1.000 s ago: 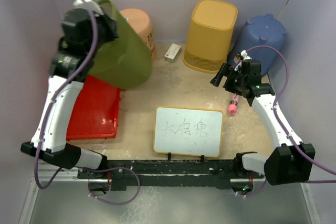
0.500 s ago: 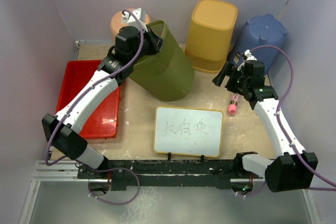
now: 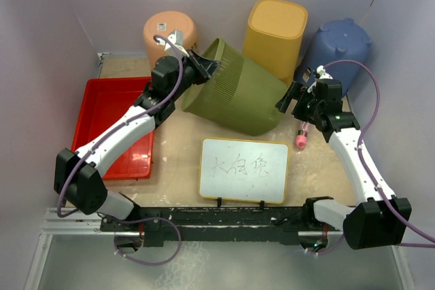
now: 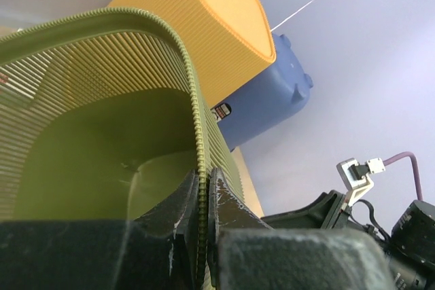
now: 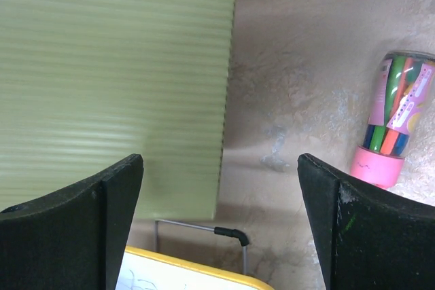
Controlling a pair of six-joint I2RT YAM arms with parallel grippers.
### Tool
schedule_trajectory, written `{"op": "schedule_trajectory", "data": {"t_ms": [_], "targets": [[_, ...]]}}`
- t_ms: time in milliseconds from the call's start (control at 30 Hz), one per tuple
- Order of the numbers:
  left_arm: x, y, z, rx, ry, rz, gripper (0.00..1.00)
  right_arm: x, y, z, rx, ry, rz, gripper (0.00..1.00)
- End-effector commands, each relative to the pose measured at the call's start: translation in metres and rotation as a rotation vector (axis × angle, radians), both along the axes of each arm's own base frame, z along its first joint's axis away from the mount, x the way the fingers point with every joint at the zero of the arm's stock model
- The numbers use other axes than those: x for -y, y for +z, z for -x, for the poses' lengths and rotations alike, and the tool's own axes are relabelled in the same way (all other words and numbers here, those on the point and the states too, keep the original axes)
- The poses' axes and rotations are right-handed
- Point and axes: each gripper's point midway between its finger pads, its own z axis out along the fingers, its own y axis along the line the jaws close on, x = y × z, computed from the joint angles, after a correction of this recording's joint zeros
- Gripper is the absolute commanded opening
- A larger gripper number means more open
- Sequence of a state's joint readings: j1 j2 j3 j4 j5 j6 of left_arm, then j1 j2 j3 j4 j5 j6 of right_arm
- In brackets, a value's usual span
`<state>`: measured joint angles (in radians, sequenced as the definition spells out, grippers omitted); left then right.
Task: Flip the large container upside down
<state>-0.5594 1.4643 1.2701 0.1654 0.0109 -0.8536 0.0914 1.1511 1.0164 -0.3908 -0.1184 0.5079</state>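
The large container is a ribbed olive-green bin [image 3: 238,96], tipped on its side with its mouth toward the back left and its base toward the right arm. My left gripper [image 3: 202,66] is shut on its rim [image 4: 197,161], one finger inside and one outside. The green hollow of the bin [image 4: 88,161] fills the left part of the left wrist view. My right gripper [image 3: 287,100] stands open just beside the bin's base, nothing between its fingers [image 5: 115,202]; the bin's ribbed wall [image 5: 115,79] fills the left half of that view.
A yellow bin [image 3: 275,35], a blue container [image 3: 340,49] and an orange bin [image 3: 168,30] line the back wall. A red tray [image 3: 115,127] lies at the left. A small whiteboard [image 3: 243,170] stands in front. A pink pen tube [image 3: 300,137] lies by the right arm.
The left arm has swung the green bin from the far left toward the middle and lowered it, tipping its base to the right. The right arm has barely moved.
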Motion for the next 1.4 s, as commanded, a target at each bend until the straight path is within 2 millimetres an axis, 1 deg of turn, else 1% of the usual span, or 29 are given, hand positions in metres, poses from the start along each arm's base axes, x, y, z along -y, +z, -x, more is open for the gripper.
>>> {"op": "schedule_trajectory", "data": {"t_ms": [0,67,133,233,300,367,433,467,567,600,667,800,933,1067,1233,1367], "targets": [[-0.010,0.006,0.022,-0.001,-0.005,0.022,0.00,0.001,0.007,-0.002,0.033,-0.013,-0.012,0.97],[-0.014,-0.011,0.029,-0.033,-0.006,0.004,0.00,0.000,0.007,-0.003,0.032,-0.010,-0.016,0.97],[-0.017,-0.035,0.033,-0.077,-0.005,-0.033,0.00,-0.002,0.006,-0.003,0.032,-0.009,-0.026,0.97],[-0.022,-0.075,0.036,-0.136,0.000,-0.112,0.00,-0.006,0.007,-0.003,0.033,0.002,-0.052,0.97],[-0.022,-0.109,0.035,-0.186,-0.007,-0.195,0.02,-0.012,0.008,-0.002,0.034,0.018,-0.085,0.97],[-0.021,-0.136,0.032,-0.234,-0.027,-0.269,0.16,-0.021,0.009,-0.002,0.038,0.043,-0.133,0.97],[-0.019,-0.151,0.030,-0.257,-0.043,-0.317,0.34,-0.031,0.010,0.000,0.040,0.072,-0.187,0.97],[-0.019,-0.155,0.030,-0.263,-0.049,-0.338,0.39,-0.035,0.011,0.001,0.044,0.085,-0.212,0.97],[-0.023,-0.157,0.028,-0.262,-0.049,-0.407,0.49,-0.046,0.017,0.003,0.070,0.114,-0.279,0.97],[-0.026,-0.155,0.026,-0.255,-0.045,-0.432,0.50,-0.047,0.013,0.005,0.068,0.116,-0.292,0.97],[-0.031,-0.149,0.025,-0.242,-0.035,-0.475,0.51,-0.047,0.012,0.006,0.074,0.110,-0.295,0.97],[-0.041,-0.132,0.025,-0.205,-0.021,-0.545,0.53,-0.041,0.016,0.007,0.088,0.081,-0.276,0.97],[-0.045,-0.114,0.027,-0.169,-0.038,-0.592,0.55,-0.034,0.021,0.007,0.107,0.054,-0.250,0.97],[-0.051,-0.108,0.031,-0.157,-0.040,-0.633,0.57,-0.034,0.023,0.007,0.118,0.050,-0.248,0.97],[-0.063,-0.107,0.033,-0.151,-0.008,-0.669,0.57,-0.033,0.022,0.008,0.115,0.049,-0.247,0.97],[-0.063,-0.104,0.035,-0.146,-0.011,-0.665,0.53,-0.033,0.021,0.007,0.115,0.051,-0.248,0.97]]}}
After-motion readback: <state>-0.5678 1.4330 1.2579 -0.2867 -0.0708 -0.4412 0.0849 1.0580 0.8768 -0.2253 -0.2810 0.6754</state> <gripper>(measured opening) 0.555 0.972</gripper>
